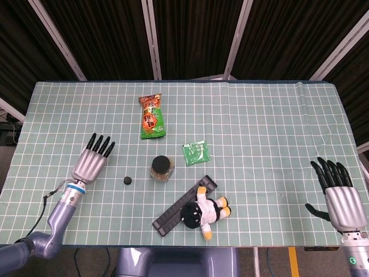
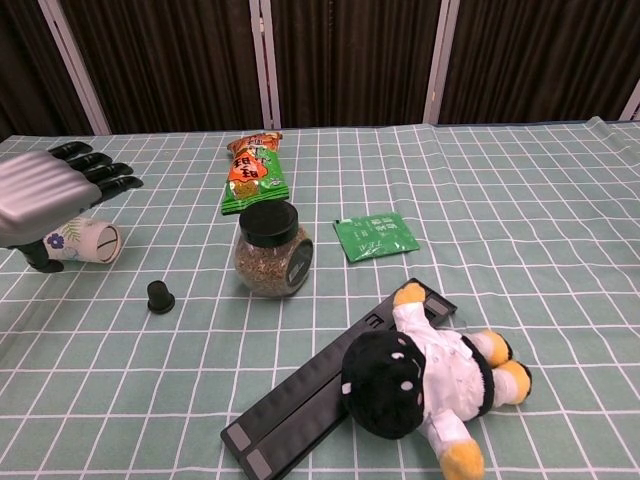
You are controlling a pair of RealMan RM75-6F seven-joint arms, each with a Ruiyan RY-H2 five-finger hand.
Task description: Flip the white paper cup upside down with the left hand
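The white paper cup point(image 2: 86, 243), printed with small flowers, lies on its side on the checked cloth at the left, its base toward the right. My left hand point(image 2: 48, 195) hovers flat just above it with fingers spread and holds nothing. Its thumb is down beside the cup's mouth. In the head view the left hand point(image 1: 92, 162) covers the cup completely. My right hand point(image 1: 338, 194) hovers open at the table's near right corner, far from everything.
A small black cap point(image 2: 159, 296) lies just right of the cup, then a dark-lidded jar point(image 2: 273, 250). A snack bag point(image 1: 152, 117) and a green packet point(image 1: 195, 152) lie further back. A plush toy point(image 1: 204, 212) rests on a black bar point(image 1: 173, 209) near the front.
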